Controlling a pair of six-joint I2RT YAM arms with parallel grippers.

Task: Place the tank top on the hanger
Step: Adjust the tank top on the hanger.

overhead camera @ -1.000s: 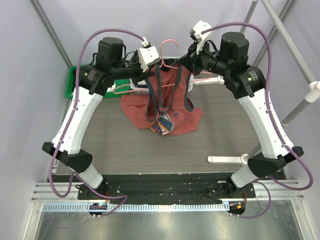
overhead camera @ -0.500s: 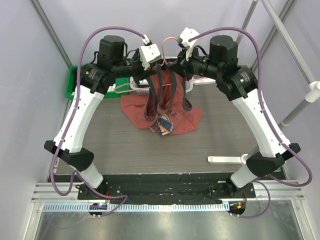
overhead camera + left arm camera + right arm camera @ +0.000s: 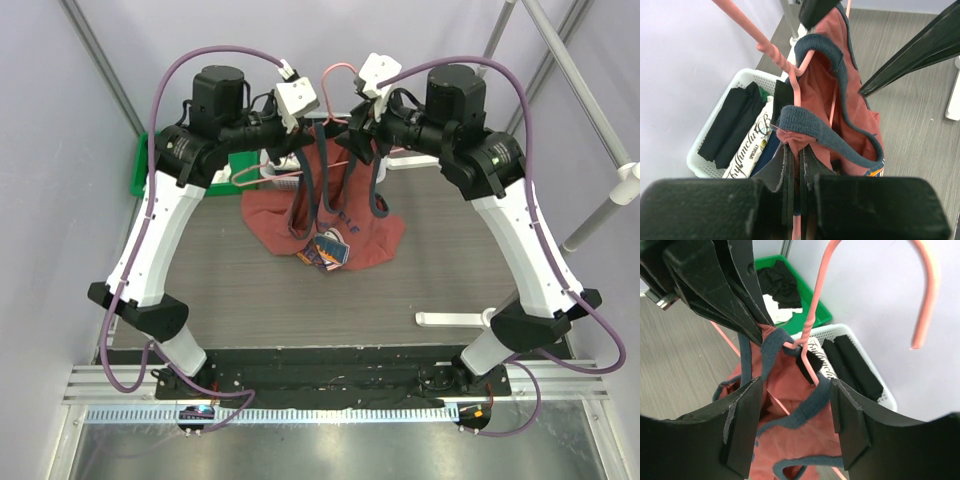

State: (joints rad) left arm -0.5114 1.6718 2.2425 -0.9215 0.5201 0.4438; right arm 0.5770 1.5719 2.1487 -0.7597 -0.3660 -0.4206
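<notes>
The rust-red tank top (image 3: 355, 228) hangs bunched from the pink hanger (image 3: 336, 69), and its hem rests on the table. My left gripper (image 3: 311, 132) is shut on the hanger's wire (image 3: 796, 97) with a fold of the shirt (image 3: 820, 95) pinched against it. A navy strap (image 3: 805, 122) loops over the wire just above the jaws. Facing it, my right gripper (image 3: 350, 136) stands open, with its fingers on either side of the shirt's cloth (image 3: 800, 440) and apart from it. The hanger's neck (image 3: 812, 315) and hook rise beyond.
A white basket (image 3: 715, 160) with folded black clothes and a white printed cloth stands at the back, below the hanger. Further left is a green bin (image 3: 145, 165). A white bar (image 3: 455, 318) lies on the table at front right. A metal rail (image 3: 600, 215) runs along the right.
My right gripper swung left toward the left gripper, then opened and let go of the shirt. The left gripper stays shut on the hanger.
</notes>
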